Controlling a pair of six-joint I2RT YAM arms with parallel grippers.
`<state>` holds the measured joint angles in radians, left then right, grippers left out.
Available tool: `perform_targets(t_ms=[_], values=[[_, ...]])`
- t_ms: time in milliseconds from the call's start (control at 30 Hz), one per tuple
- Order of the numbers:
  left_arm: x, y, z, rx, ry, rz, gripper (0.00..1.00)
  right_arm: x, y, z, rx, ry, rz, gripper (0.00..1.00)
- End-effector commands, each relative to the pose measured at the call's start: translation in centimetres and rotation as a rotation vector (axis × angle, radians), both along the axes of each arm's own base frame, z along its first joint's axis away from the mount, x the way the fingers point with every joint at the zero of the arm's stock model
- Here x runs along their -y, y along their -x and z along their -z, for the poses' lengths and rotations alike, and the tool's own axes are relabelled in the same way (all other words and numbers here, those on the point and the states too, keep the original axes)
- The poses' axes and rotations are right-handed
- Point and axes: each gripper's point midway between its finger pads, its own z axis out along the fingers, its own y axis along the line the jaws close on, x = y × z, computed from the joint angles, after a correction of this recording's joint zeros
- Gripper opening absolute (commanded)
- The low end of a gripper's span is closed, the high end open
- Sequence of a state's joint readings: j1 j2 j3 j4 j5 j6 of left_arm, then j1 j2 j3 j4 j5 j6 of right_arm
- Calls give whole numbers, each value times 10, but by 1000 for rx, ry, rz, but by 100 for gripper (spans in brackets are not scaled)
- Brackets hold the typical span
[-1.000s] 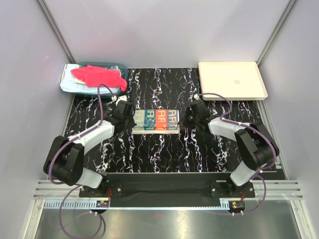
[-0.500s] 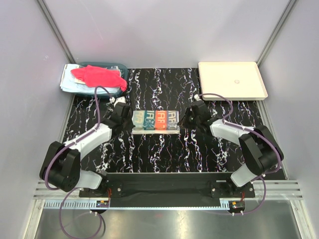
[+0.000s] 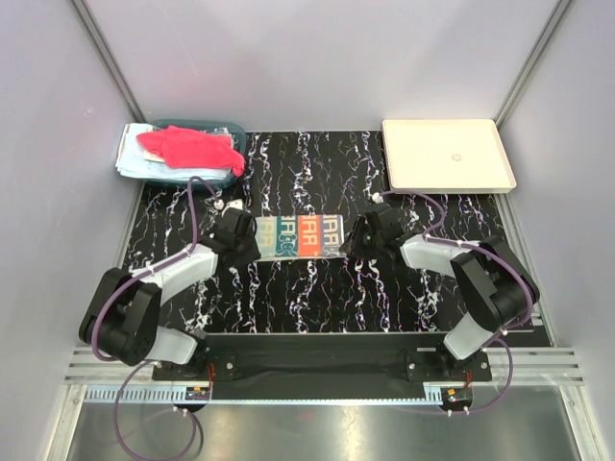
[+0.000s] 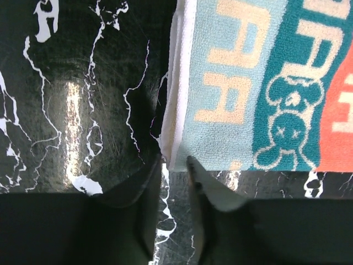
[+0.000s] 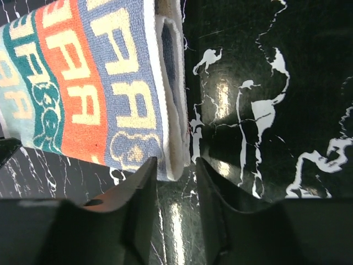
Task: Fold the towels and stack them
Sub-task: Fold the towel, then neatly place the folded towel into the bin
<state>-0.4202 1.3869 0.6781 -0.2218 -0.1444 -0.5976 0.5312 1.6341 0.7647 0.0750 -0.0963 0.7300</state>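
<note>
The top external camera sits high above and behind the arm bases and looks down and forward, far enough back to take in the whole black marbled table (image 3: pixel 288 298), from the teal basket (image 3: pixel 219 126) to the cream tray (image 3: pixel 423 163). Each wrist camera looks close down at the tabletop past its own fingers, which fill the bottom edge. The left gripper (image 4: pixel 174 160) view faces the left end of the folded striped towel (image 3: pixel 300 234), and the right gripper (image 5: pixel 175 161) view its right end. All three views share that towel, and both wrist views catch its teal and orange stripes.
</note>
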Motion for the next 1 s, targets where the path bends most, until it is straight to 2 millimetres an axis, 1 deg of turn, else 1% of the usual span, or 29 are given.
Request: perform_targets(t_ms=[0, 33, 100, 133, 167, 200, 233, 300, 333, 433, 467, 567, 700, 767, 800, 967], values=[[10, -13, -24, 73, 44, 18, 38, 2, -13, -30, 94, 22, 16, 42], [9, -13, -29, 79, 40, 20, 41, 3, -17, -38, 114, 23, 20, 46], [9, -14, -36, 89, 41, 19, 45, 3, -21, -42, 124, 45, 17, 48], [9, -15, -43, 100, 45, 18, 48, -2, -31, -49, 144, 42, 11, 49], [9, -15, -46, 104, 48, 17, 50, 0, -28, -43, 113, 71, 0, 49], [10, -16, -52, 114, 51, 17, 51, -2, -32, -43, 115, 80, -9, 49], [10, -15, -58, 122, 58, 15, 52, -2, -41, -40, 117, 103, 4, 49], [11, -14, -65, 129, 67, 21, 52, -2, -47, -34, 110, 133, 5, 48], [13, -14, -74, 145, 80, 23, 52, -4, -52, -27, 96, 146, 2, 47], [19, -9, -91, 172, 102, 45, 53, -3, -56, -11, 63, 180, 9, 45], [23, -8, -97, 183, 106, 57, 53, -4, -56, -10, 60, 179, 5, 45], [25, -4, -112, 207, 111, 74, 53, -1, -56, 0, 36, 205, 22, 44], [23, 3, -130, 236, 113, 90, 53, 0, -51, 3, 35, 227, 15, 44], [23, 4, -136, 246, 114, 97, 54, -3, -49, 4, 41, 240, 2, 45], [24, 3, -143, 259, 120, 99, 54, -3, -48, 6, 35, 247, 2, 45], [21, 7, -158, 279, 118, 113, 54, -9, -42, 15, 31, 264, -12, 45]])
